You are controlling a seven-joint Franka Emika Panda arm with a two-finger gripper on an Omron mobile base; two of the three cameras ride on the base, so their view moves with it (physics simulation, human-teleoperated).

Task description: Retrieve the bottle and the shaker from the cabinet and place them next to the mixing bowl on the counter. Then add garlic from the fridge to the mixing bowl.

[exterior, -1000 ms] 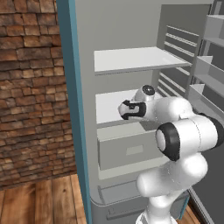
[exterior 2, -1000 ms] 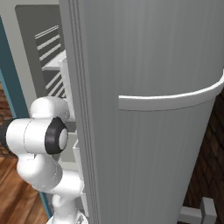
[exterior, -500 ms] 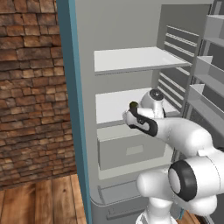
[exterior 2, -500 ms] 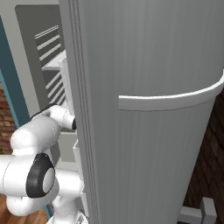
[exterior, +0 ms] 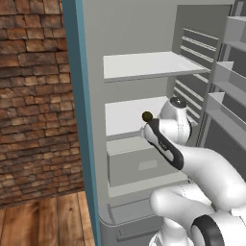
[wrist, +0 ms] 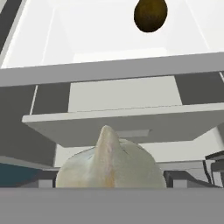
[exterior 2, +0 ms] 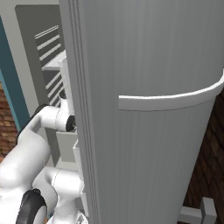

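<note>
Fridge (exterior: 72, 96): open, teal outer side, pale grey inside; door (exterior 2: 153, 52) swung out, with a curved pale handle (exterior 2: 175, 99).
Shelves: upper shelf (exterior: 144, 65) bare; middle shelf (exterior: 122, 117) carries a small brown round item (exterior: 147, 116) near its front edge.
Drawer (exterior: 137, 166): closed, just beneath the middle shelf.
Arm: reaches towards the fridge at middle-shelf height.
Gripper (exterior: 174, 114): in front of the middle shelf, short of the brown item. Jaws set wide; fingertips not visible, so a hold on anything cannot be confirmed.
Garlic (wrist: 109, 168): pale bulb with pointed tip, very close under the hand camera, centred in line with the jaws.
Surroundings: brick wall (exterior: 33, 96) to the left of the fridge.
</note>
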